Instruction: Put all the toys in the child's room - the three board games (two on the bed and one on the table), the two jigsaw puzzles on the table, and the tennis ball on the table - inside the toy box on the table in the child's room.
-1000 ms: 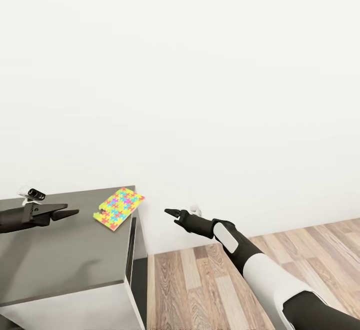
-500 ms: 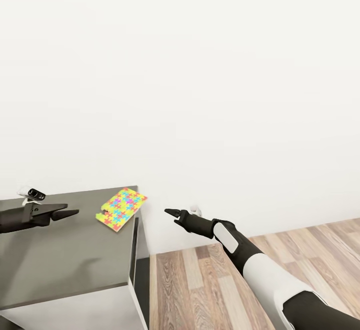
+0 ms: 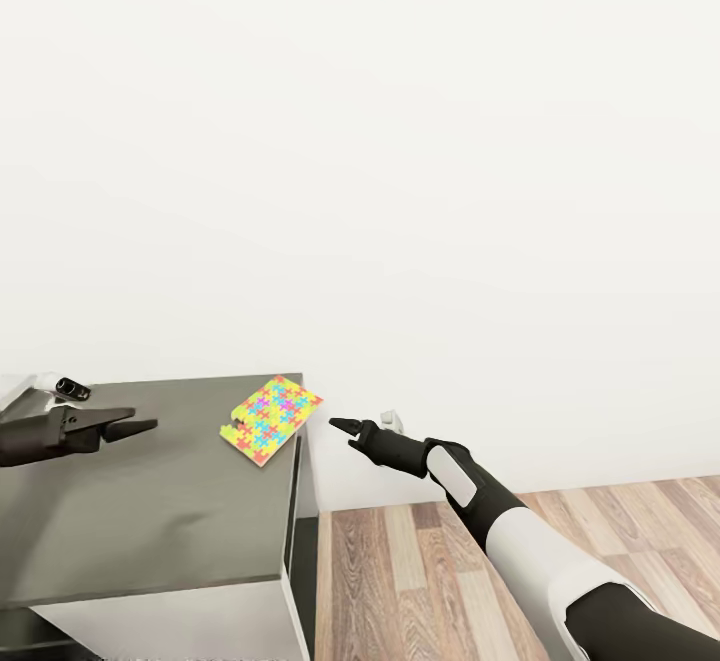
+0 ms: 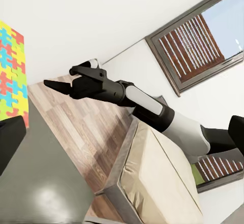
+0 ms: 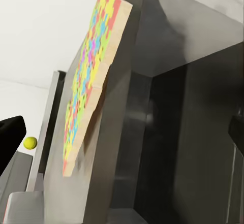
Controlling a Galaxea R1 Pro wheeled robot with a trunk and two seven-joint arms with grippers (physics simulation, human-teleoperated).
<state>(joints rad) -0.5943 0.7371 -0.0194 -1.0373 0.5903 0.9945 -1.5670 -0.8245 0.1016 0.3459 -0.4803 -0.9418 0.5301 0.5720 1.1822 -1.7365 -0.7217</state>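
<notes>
A jigsaw puzzle (image 3: 271,420) lies flat at the far right corner of a dark grey surface (image 3: 140,511), its corner reaching just past the right edge. The left pincer (image 3: 140,428) hangs above this surface, well apart from the puzzle, its dark tips spread wide apart with nothing between them. The right pincer (image 3: 338,425) is held out in the air just beside the surface's right edge, near the puzzle but not touching it; its tips are also spread wide apart and grip nothing. Below it runs a wood plank floor (image 3: 430,581). From the left wrist camera the puzzle (image 4: 12,71) sits at the end of the grey top, the right pincer (image 4: 51,84) and its black and white arm stretch across the middle, and beyond them stand a bed (image 4: 157,183) with a beige mattress and a grey-framed window (image 4: 195,41). From the right wrist camera the puzzle (image 5: 89,82) shows as a thin board on the surface's corner, with the dark open side of the cabinet beneath it, and a small yellow tennis ball (image 5: 29,142) shows far off beyond the surface.
</notes>
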